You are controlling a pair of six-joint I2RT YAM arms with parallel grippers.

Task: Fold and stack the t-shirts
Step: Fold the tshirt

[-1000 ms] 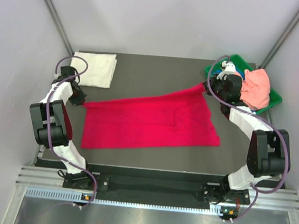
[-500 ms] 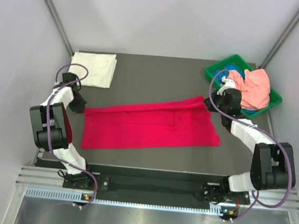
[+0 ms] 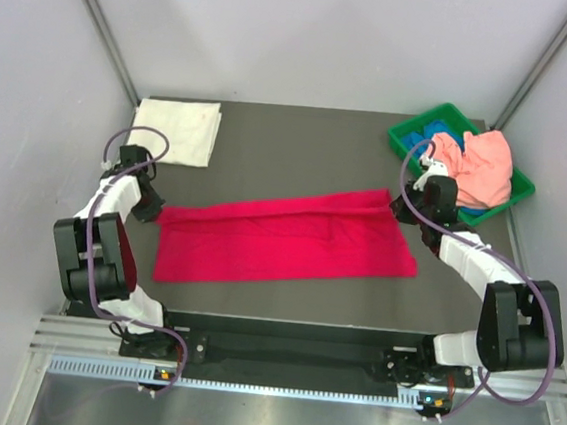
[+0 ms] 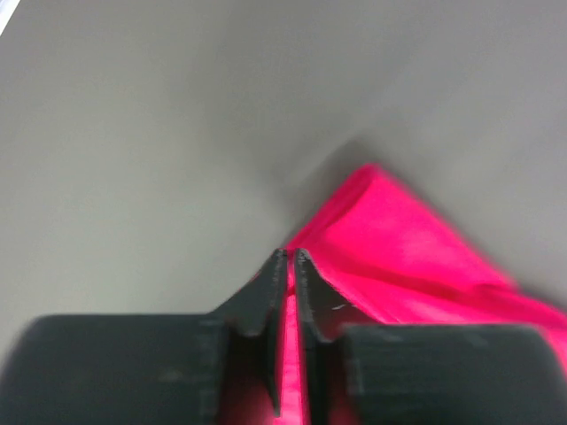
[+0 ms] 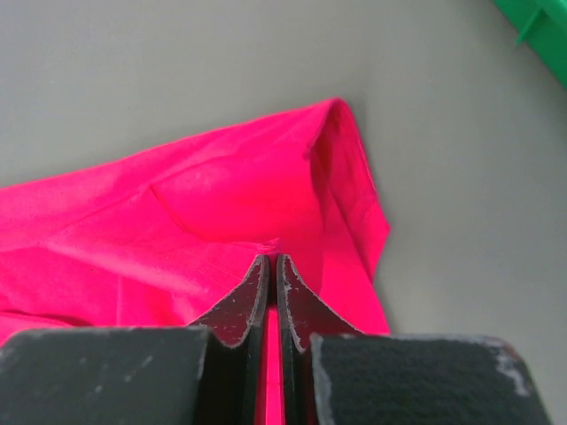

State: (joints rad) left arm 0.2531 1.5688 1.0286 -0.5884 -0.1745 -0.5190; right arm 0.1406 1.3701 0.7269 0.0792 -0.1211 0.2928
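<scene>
The crimson-red t-shirt (image 3: 291, 241) lies as a long folded band across the middle of the table. My left gripper (image 3: 155, 210) sits low at its far left corner. In the left wrist view the jaws (image 4: 289, 254) stand a sliver apart with red cloth (image 4: 399, 239) in the gap. My right gripper (image 3: 402, 206) is at the far right corner, shut (image 5: 272, 258) on a pucker of the red cloth (image 5: 221, 204). A white t-shirt (image 3: 178, 130), folded square, lies at the back left. The salmon-pink t-shirt (image 3: 487, 162) and a blue one (image 3: 441, 139) are bundled at the back right.
The green plastic bin (image 3: 403, 139) holding the pink and blue shirts stands at the back right corner, close behind my right arm; its corner (image 5: 540, 27) shows in the right wrist view. Grey walls and slanted poles enclose the table's sides and back.
Both grippers came down and toward the near side, carrying the red shirt's far edge. The raised right corner has dropped from near the bin, and the shirt now lies flat as a narrower band.
</scene>
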